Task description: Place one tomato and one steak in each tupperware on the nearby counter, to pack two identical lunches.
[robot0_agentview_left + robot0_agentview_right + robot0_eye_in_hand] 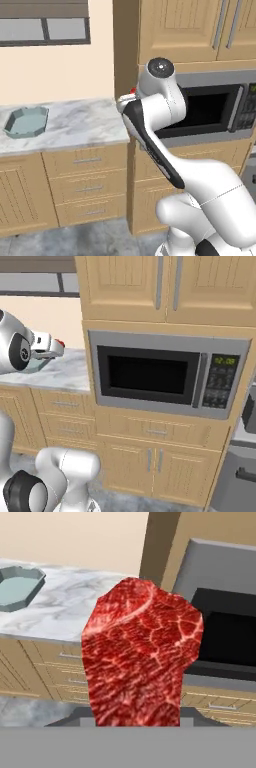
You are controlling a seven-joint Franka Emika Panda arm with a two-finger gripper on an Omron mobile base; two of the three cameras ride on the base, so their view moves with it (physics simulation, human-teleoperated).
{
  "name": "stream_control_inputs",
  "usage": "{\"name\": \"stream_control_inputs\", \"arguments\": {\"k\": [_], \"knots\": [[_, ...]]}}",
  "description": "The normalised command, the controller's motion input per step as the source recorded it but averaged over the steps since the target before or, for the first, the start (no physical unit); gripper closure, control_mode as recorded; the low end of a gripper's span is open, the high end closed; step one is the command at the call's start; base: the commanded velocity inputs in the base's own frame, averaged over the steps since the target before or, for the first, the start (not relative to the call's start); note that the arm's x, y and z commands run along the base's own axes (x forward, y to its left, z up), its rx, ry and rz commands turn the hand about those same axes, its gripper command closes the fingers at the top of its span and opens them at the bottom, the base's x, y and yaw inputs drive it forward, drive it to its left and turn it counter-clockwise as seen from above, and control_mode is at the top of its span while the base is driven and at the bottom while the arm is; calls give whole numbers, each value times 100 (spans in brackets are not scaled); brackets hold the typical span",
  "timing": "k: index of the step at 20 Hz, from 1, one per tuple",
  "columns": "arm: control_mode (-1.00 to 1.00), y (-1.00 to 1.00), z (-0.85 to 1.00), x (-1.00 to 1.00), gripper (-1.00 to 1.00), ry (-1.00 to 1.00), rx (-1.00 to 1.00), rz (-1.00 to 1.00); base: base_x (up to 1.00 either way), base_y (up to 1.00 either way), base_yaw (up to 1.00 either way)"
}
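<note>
Hand view — teal tupperware (17, 587) empty, steak (140, 657) held.

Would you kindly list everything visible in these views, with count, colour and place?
steak: one, deep red marbled, held up in front of the hand camera.
tupperware: one, pale teal, empty, on the counter's left part.
counter: one, white-grey marble, above wooden drawers.
microwave: one, grey with dark door, built into wooden cabinets.
window: one, dark-framed, above the counter.
gripper: one, white, fingers hidden, shut on the steak near the counter's right end.
</note>
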Motion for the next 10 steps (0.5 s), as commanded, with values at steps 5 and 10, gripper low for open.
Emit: {"name": "stream_control_inputs", "arguments": {"k": [5, 10], "knots": [[100, 0, 0, 0, 100, 0, 0, 0, -2, 100, 0], [100, 0, 0, 0, 100, 0, 0, 0, 0, 100, 0]]}}
